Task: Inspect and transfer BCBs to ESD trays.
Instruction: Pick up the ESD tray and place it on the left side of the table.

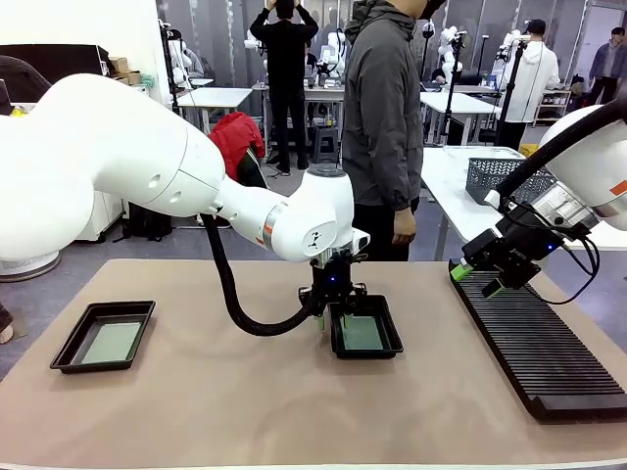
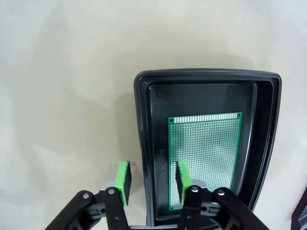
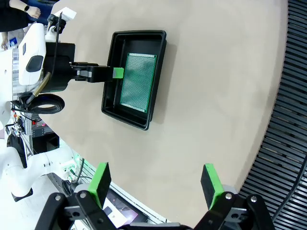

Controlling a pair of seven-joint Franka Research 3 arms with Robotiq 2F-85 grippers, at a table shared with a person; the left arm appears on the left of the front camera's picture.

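Two black ESD trays lie on the tan table. The middle tray [image 1: 392,340] holds a green BCB [image 1: 361,333], and the left tray [image 1: 69,352] holds another BCB [image 1: 110,343]. My left gripper [image 1: 331,311] stands low at the middle tray's left wall. In the left wrist view the gripper [image 2: 152,181] straddles the rim [image 2: 206,75], one pad outside and one over the board [image 2: 206,143], with gaps on both sides. My right gripper [image 1: 480,279] hangs open and empty over the rack's far end. From the right wrist, the gripper [image 3: 157,179] looks at the tray [image 3: 139,34] and board [image 3: 138,81].
A long black ribbed rack [image 1: 539,343] runs along the table's right side. A grey mesh basket [image 1: 500,176] sits on a white table behind it. A person [image 1: 382,117] stands at the far edge, hands down.
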